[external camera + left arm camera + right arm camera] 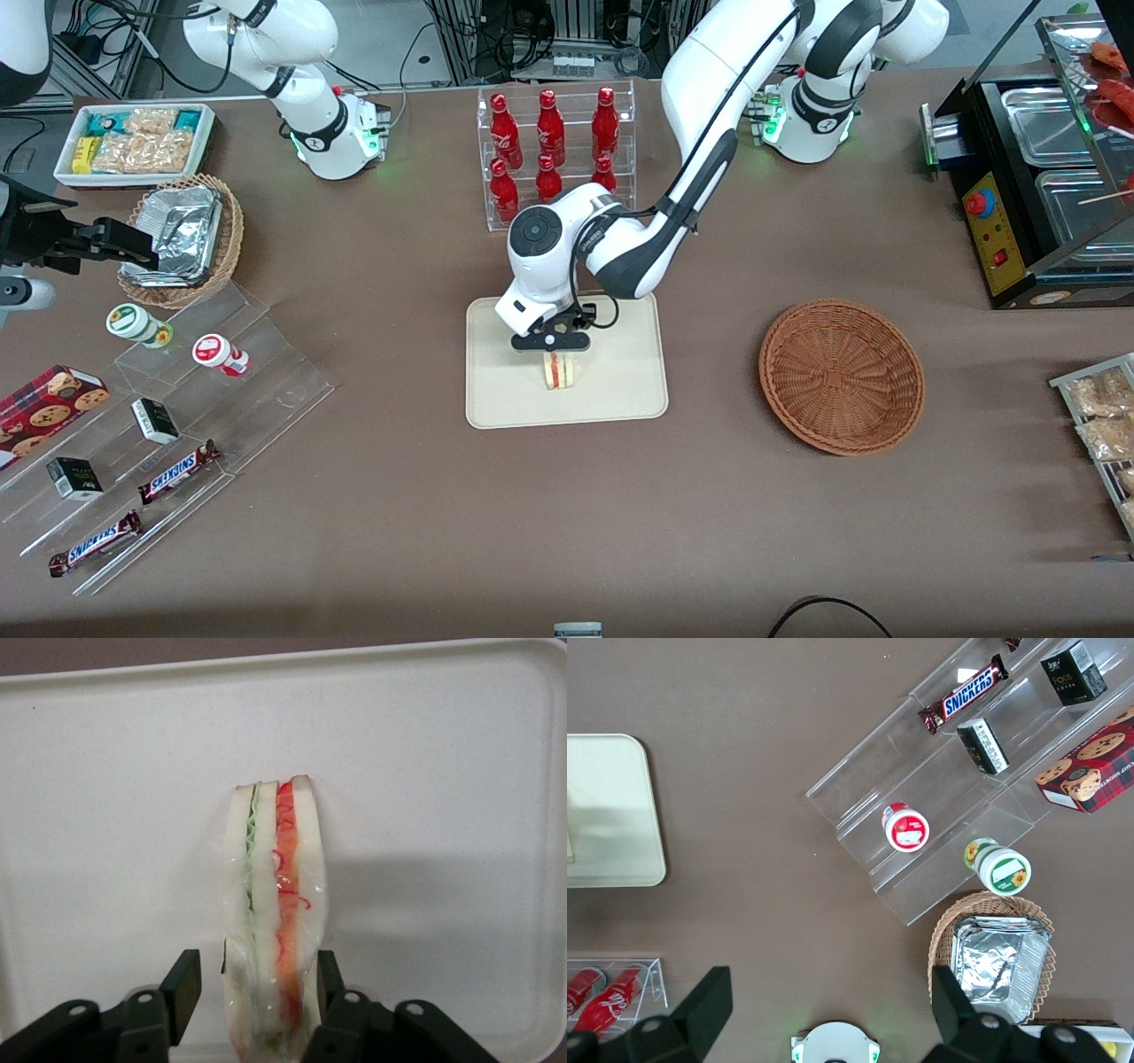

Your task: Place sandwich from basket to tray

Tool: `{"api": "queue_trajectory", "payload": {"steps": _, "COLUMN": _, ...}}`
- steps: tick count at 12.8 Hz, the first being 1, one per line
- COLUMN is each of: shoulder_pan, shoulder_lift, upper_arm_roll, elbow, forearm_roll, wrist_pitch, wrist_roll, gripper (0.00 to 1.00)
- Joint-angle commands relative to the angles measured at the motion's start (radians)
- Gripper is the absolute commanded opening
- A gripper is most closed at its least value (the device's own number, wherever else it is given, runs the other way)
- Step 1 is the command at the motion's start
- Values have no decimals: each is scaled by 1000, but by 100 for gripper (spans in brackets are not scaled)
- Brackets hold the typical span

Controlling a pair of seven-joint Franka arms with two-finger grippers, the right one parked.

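Observation:
The sandwich (558, 370) (275, 904) stands on its edge in the middle of the cream tray (620, 390) (443, 771), with its red-orange and green filling layers facing the front camera. My gripper (554, 346) (260, 973) hangs just above it, fingers straddling its upper part. The gripper is open: one finger (184, 988) stands clear of the bread with a gap, the other finger (330, 979) is right at the bread's side. The reddish-brown basket (840, 377) sits on the table toward the working arm's end, with nothing in it.
A clear rack of red bottles (554, 146) stands farther from the front camera than the tray. Acrylic steps with snacks (177, 416), a foil-filled wicker basket (182, 239) and a white snack bin (133, 142) lie toward the parked arm's end. A black food warmer (1036, 186) stands at the working arm's end.

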Motion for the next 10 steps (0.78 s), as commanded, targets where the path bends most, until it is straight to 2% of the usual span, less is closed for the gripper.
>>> {"api": "queue_trajectory", "payload": {"steps": 1, "shoulder_pan": -8, "shoulder_lift": -27, "upper_arm_roll": 17, "elbow": 29, "forearm_roll": 8, "wrist_pitch": -14, "wrist_roll": -33, "gripper": 99}}
{"api": "queue_trajectory", "payload": {"steps": 5, "shoulder_pan": 4, "shoulder_lift": -154, "upper_arm_roll": 20, "elbow": 30, "forearm_roll": 8, "wrist_pitch": -129, "wrist_roll": -133, "gripper": 99}}
{"api": "queue_trajectory", "payload": {"steps": 10, "shoulder_pan": 91, "shoulder_lift": -306, "upper_arm_roll": 20, "elbow": 26, "forearm_roll": 6, "wrist_pitch": -257, "wrist_roll": -154, "gripper": 100}}
